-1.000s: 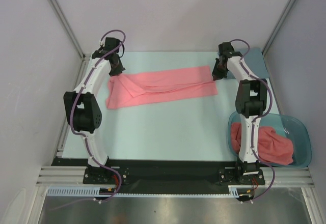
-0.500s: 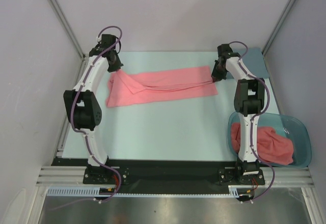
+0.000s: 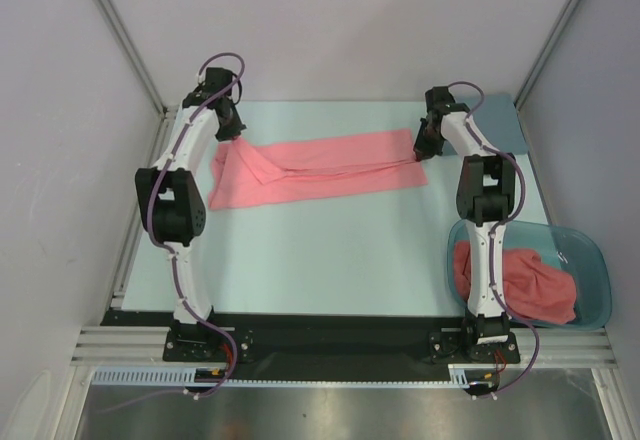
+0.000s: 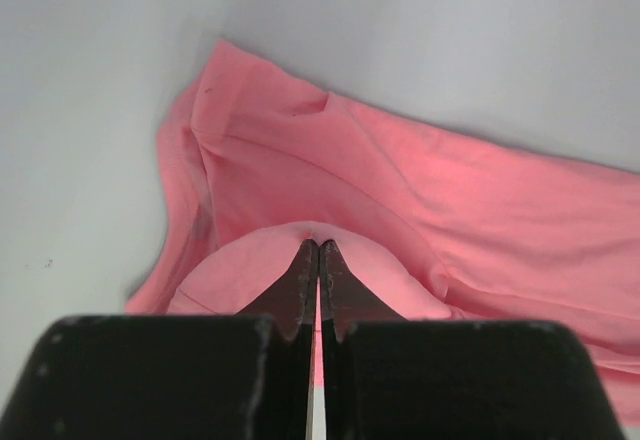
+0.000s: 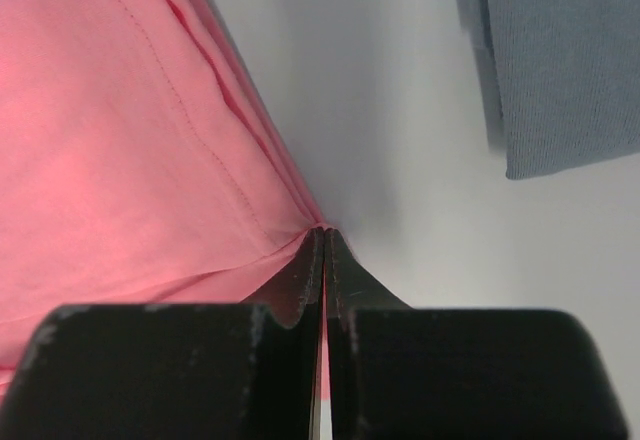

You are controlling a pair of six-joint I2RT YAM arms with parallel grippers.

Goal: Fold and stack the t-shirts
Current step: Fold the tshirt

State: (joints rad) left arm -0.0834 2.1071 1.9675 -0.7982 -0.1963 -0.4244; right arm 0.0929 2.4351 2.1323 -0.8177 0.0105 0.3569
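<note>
Top external shows me the thin, soft salmon t-shirt lying as a long creased band on the far table; left gripper and right gripper, arms outstretched, clamp its ends.

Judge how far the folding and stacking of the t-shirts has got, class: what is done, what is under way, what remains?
Done: the long t-shirt on the table looks folded lengthwise into a band. In hand: the left claw and right claw each pinch one end of it. Left: finishing this fold, then the crumpled t-shirts in the teal tub; one folded grey-blue t-shirt already lies at the far right corner.
</note>
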